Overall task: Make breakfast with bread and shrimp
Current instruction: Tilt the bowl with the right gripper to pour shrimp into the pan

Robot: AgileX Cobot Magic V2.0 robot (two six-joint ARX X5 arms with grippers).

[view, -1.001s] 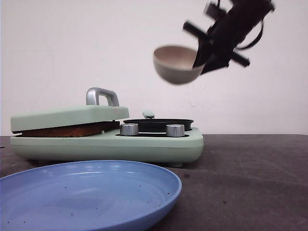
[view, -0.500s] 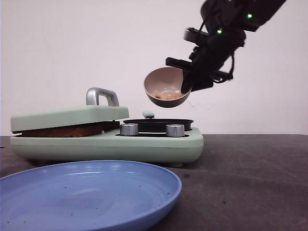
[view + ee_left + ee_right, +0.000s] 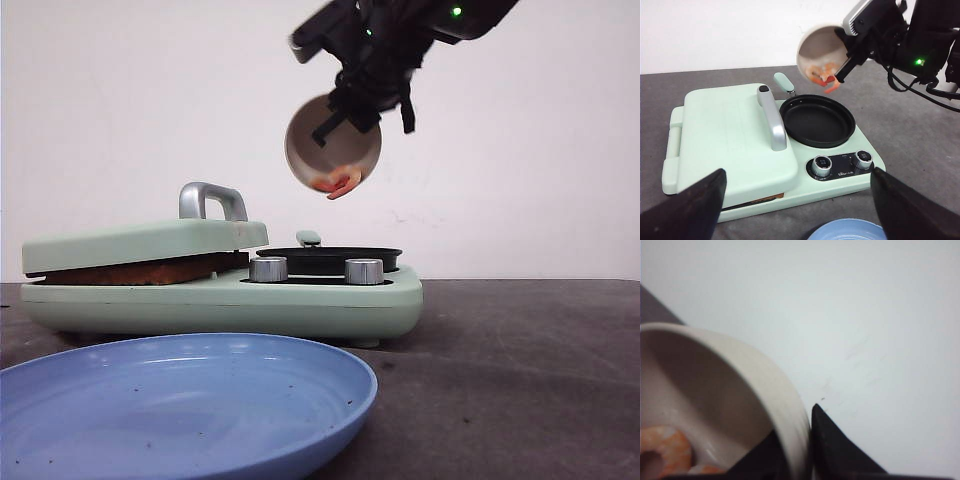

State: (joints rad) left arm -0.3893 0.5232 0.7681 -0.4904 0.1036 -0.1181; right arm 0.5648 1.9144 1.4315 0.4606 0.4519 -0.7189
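My right gripper [image 3: 352, 105] is shut on the rim of a beige bowl [image 3: 325, 135], tipped on its side high above the black round pan [image 3: 329, 259]. Orange-pink shrimp [image 3: 337, 184] hang at the bowl's lower lip; the left wrist view shows the shrimp [image 3: 825, 79] spilling over the pan [image 3: 817, 120]. In the right wrist view one finger is inside the bowl [image 3: 735, 385], one outside, with shrimp [image 3: 662, 447] within. Bread [image 3: 135, 271] shows as a brown edge under the shut green lid [image 3: 145, 243]. My left gripper [image 3: 797, 202] hovers open in front of the appliance.
The mint-green breakfast maker [image 3: 300, 300] has two silver knobs [image 3: 268, 269] and a metal lid handle [image 3: 211, 200]. A blue plate [image 3: 180, 400] lies at the near front. Dark tabletop stretches to the right of the appliance.
The right arm has swung left over the pan and rolled the bowl from nearly upright to steeply tipped. Shrimp have slid to the rim and begun spilling out.
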